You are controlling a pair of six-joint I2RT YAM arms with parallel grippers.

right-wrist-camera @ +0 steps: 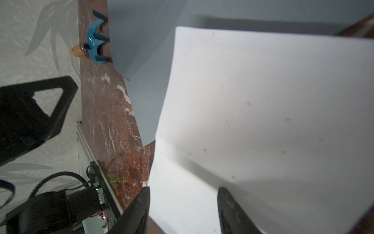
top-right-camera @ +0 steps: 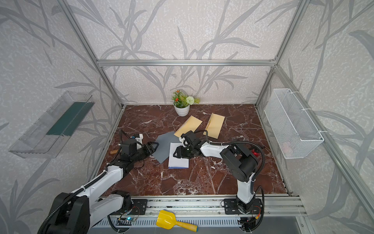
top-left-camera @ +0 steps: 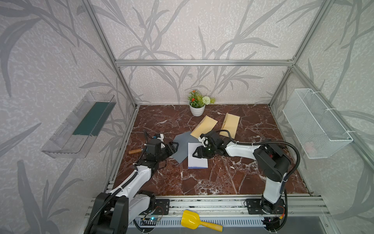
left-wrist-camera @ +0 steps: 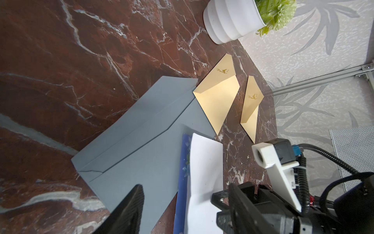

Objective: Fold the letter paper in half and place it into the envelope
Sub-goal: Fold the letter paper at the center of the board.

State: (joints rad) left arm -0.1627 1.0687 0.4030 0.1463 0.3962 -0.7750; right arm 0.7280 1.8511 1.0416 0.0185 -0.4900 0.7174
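Letter paper (top-left-camera: 197, 158): middle of counter (top-left-camera: 222, 178), partly folded, overlapping grey envelope (top-left-camera: 183, 141).
Right gripper (right-wrist-camera: 183, 190): jaws apart astride paper's edge.
Left gripper (top-left-camera: 176, 145): jaws apart over envelope.
Risk: flap springs back and crease skews if pinch slips.

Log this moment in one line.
letter paper: folded over, flap raised, outside envelope | grey envelope: flat | left gripper: open at envelope | right gripper: open above paper

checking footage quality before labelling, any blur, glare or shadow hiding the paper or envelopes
Both top views: evenly lit, white paper sharp, no glare. Left wrist: sheen on the gold envelopes, nothing hidden. Right wrist: dim, a shadow crosses the paper, near gripper fingers soft.
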